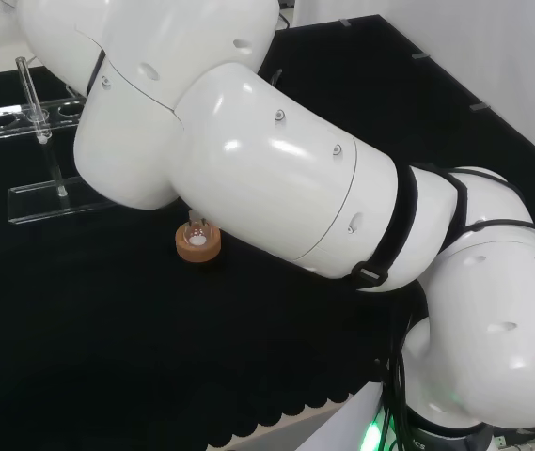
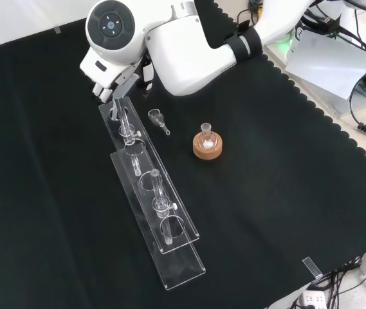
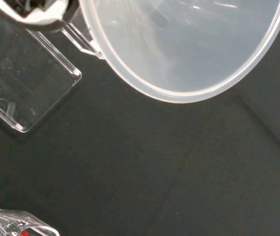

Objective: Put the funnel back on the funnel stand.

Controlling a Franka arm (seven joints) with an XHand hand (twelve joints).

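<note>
Close against the wrist camera hangs the funnel (image 3: 189, 44), its wide translucent mouth and pale rim taking up much of that view, with the black cloth (image 3: 154, 167) below it. Beside the rim a clear corner of the stand (image 3: 26, 93) lies on the cloth, and a dark and white part of the hand (image 3: 36, 12) shows next to the funnel's edge.

From the front, the hand (image 2: 109, 80) sits under the arm's big white link (image 2: 176, 45), over the far end of the stand (image 2: 150, 193), a long clear rack of two strips with round holes running from near the cloth's far edge toward its near edge. White fingers (image 2: 115, 87) point down at that far end, and a clear stem (image 2: 119, 109) reaches from them down to the rack's first hole. I cannot tell how far the fingers are curled, though the funnel seems to be carried by them.

A small clear piece (image 2: 157, 119) lies on the cloth just right of the rack's far end in the front view. Farther right, well apart from the rack, a small flask (image 2: 207, 135) stands upright in a cork ring (image 2: 207, 147).

In the head view the cork ring (image 1: 197, 244) peeks out beneath the arm (image 1: 276, 160), and the rack (image 1: 23, 117) stands at the left with a thin clear tube (image 1: 32, 94) rising through it.
</note>
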